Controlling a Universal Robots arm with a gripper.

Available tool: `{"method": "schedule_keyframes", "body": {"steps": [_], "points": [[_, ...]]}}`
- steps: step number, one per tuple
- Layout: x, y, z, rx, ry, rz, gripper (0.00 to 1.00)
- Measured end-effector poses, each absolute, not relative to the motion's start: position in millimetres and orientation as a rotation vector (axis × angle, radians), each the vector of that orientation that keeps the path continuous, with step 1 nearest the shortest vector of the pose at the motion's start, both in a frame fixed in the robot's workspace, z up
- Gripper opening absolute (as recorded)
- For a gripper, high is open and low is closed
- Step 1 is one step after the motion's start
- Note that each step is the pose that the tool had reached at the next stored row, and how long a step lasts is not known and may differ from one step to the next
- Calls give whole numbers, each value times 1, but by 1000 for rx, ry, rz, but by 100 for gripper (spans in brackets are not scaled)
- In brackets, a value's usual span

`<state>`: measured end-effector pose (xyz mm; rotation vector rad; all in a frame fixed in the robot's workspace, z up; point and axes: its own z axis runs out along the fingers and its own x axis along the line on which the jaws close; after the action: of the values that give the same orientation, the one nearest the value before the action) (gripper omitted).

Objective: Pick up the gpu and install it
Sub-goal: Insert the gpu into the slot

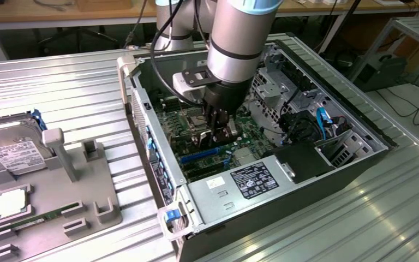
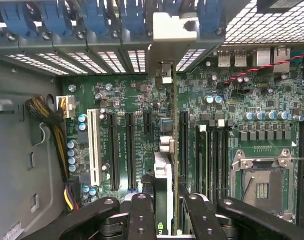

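1. Ribbed metal table [image 1: 64,93], which carries everything below.
2. Computer case [image 1: 282,218], lying on its side with the open face up. It takes up the middle of the exterior view and reaches toward that view's right.
3. Robot arm [image 1: 235,38], grey with a blue ring, reaching down into the open case.
4. Grey holder tray [image 1: 64,202], on the table at the exterior view's left, just beside the case.
5. Motherboard [image 2: 141,100], green, on the case floor. It has a white slot, several long black slots [image 2: 113,150] and an empty processor socket [image 2: 262,185].
6. Power supply [image 1: 217,202], a silver box with a label, at the near end of the case.
7. Hard drive [image 1: 9,150], silver with a white label, standing in the tray.
8. The gpu [image 2: 163,175], inside the case and over the motherboard, seen edge-on in the wrist view. Its silver bracket [image 2: 174,27] is up against the rear wall, beneath the row of blue clips [image 2: 96,15]. (Whether its lower edge sits in a slot cannot be told.)
9. Gripper [image 2: 168,200], clamped on the gpu, with black fingers [image 2: 141,215] pressed to either face of the card. In the exterior view it hangs low over the board [image 1: 219,128].
10. Memory stick [image 1: 46,215], thin and green, lying in the tray.
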<state>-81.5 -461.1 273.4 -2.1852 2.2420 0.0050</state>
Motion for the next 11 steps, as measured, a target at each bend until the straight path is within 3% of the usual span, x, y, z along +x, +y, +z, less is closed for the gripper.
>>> {"method": "schedule_keyframes", "body": {"steps": [11], "points": [[-86,-461,267,-2185,2243,6,27]]}}
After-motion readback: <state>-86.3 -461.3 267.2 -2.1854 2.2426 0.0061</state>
